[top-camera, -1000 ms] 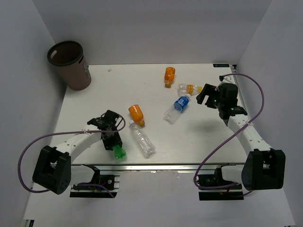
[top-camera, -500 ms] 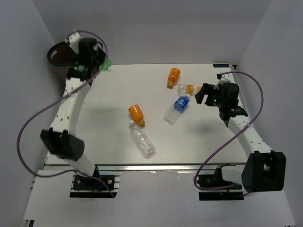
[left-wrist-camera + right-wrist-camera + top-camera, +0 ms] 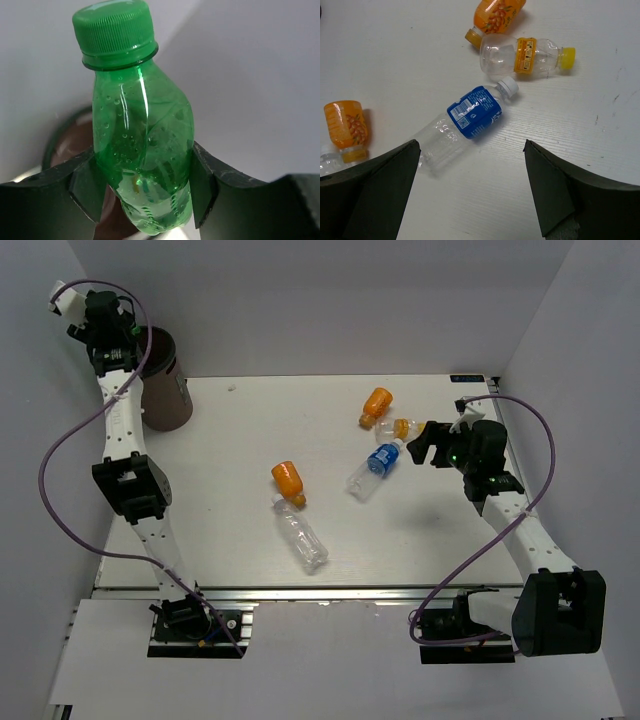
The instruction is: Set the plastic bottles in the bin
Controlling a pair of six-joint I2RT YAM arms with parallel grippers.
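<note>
The left arm stands tall over the far left corner of the worktop, where the bin sits. Its left gripper is clamped on the green bottle. The two black fingers press the bottle's lower half from either side, and the green cap points away from the gripper. In the left wrist view, part of the bin's dark rim and brown inside shows behind the bottle, so the bottle is in the air near the bin's mouth and not inside it.

The right gripper hangs near the right edge with its fingers spread wide apart, holding nothing. In front of it the clear blue-labelled bottle lies on its side. Toward the far edge lies the clear yellow-capped bottle, with a squat orange bottle touching it, neck against its end.

The second orange bottle lies about mid-worktop. The long clear bottle lies just beside it toward the near edge, at a slant.
</note>
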